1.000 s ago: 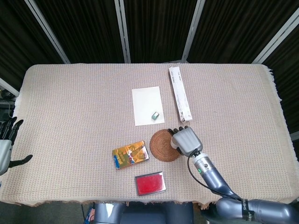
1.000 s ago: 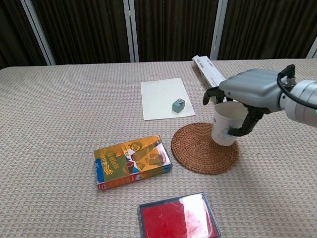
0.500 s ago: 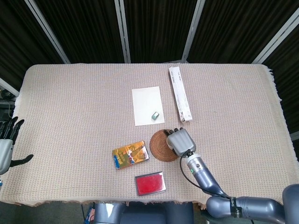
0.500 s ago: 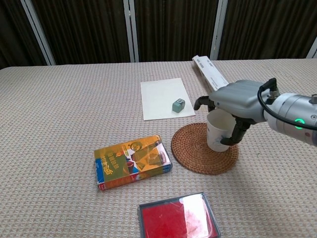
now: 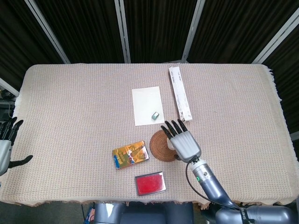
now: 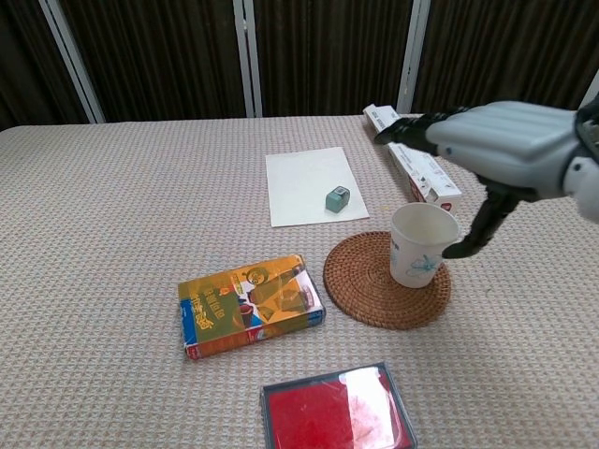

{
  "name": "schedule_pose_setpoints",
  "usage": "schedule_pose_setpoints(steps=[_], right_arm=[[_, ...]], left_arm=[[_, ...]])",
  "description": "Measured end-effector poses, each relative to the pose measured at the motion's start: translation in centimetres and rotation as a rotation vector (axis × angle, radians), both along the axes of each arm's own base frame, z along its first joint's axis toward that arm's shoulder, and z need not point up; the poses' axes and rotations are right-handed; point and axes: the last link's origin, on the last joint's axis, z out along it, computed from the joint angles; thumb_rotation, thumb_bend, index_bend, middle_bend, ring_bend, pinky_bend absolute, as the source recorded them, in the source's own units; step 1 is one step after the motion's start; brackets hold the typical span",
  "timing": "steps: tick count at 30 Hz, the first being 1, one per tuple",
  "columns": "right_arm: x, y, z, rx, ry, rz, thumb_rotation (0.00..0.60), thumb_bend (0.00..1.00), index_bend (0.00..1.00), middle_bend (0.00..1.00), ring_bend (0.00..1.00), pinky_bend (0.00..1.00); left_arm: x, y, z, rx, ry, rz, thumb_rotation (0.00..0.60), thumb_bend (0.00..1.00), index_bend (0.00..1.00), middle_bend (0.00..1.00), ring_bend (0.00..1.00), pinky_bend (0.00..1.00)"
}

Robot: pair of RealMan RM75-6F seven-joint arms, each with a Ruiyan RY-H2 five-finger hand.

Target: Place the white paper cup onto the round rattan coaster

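The white paper cup [image 6: 419, 244] stands upright on the right part of the round rattan coaster [image 6: 374, 282]. My right hand [image 6: 496, 148] hovers above and to the right of the cup with its fingers spread, holding nothing; its thumb hangs just beside the cup's rim. In the head view the same right hand [image 5: 183, 141] covers most of the cup, and the coaster [image 5: 159, 144] shows to its left. My left hand [image 5: 6, 145] sits open at the table's left edge, far from both.
A yellow-orange packet [image 6: 251, 305] lies left of the coaster. A red case [image 6: 335, 412] rests at the front edge. Behind are a white sheet [image 6: 314, 185] with a small green block [image 6: 337, 198] and a long white box [image 6: 414, 155].
My right hand has let go of the cup, spread its fingers and lifted away. The cup now stands free on the coaster.
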Motion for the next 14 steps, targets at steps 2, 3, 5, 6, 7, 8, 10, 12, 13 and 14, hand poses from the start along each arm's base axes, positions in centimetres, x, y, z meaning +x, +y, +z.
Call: schedule_pose_setpoints(steps=[2,3,5,6,7,8,10,12,13,14], right_arm=[[-1.3,0.7,1.8,-0.035,-0.003,0.0,0.6,0.0,0.0,0.0,0.0,0.0],[-1.9,1.0,2.5,-0.051,-0.007,0.001,0.6,0.0,0.0,0.0,0.0,0.0],[-3.4,1.9,4.1,-0.095,-0.02,0.007,0.6,0.0,0.0,0.0,0.0,0.0],[-4.1,2.3,4.8,-0.119,-0.025,0.012,0.6,0.0,0.0,0.0,0.0,0.0],[-4.9,2.7,5.5,-0.144,-0.033,0.017,0.6,0.0,0.0,0.0,0.0,0.0],[-6.0,3.4,6.3,-0.178,-0.046,0.021,0.6,0.0,0.0,0.0,0.0,0.0],[-7.8,4.3,7.4,-0.223,-0.069,0.015,0.6,0.0,0.0,0.0,0.0,0.0],[-10.0,5.5,8.4,-0.263,-0.086,-0.008,0.6,0.0,0.0,0.0,0.0,0.0],[-10.9,5.9,8.7,-0.276,-0.087,-0.017,0.6,0.0,0.0,0.0,0.0,0.0],[-12.0,6.5,9.0,-0.291,-0.085,-0.027,0.6,0.0,0.0,0.0,0.0,0.0]], left_arm=[[0.1,-0.2,0.1,0.001,-0.003,-0.007,0.6,0.0,0.0,0.0,0.0,0.0],[0.1,-0.2,0.1,0.0,-0.006,-0.011,0.6,0.0,0.0,0.0,0.0,0.0],[0.2,-0.4,0.1,-0.007,-0.009,-0.018,0.6,0.0,0.0,0.0,0.0,0.0],[0.3,-0.4,0.0,-0.011,-0.01,-0.02,0.6,0.0,0.0,0.0,0.0,0.0],[0.3,-0.4,0.0,-0.015,-0.01,-0.023,0.6,0.0,0.0,0.0,0.0,0.0],[0.4,-0.5,-0.1,-0.018,-0.01,-0.026,0.6,0.0,0.0,0.0,0.0,0.0],[0.5,-0.6,-0.2,-0.025,-0.011,-0.033,0.6,0.0,0.0,0.0,0.0,0.0],[0.6,-0.7,-0.3,-0.03,-0.008,-0.041,0.6,0.0,0.0,0.0,0.0,0.0],[0.6,-0.8,-0.3,-0.032,-0.008,-0.045,0.6,0.0,0.0,0.0,0.0,0.0],[0.7,-0.9,-0.4,-0.034,-0.008,-0.05,0.6,0.0,0.0,0.0,0.0,0.0]])
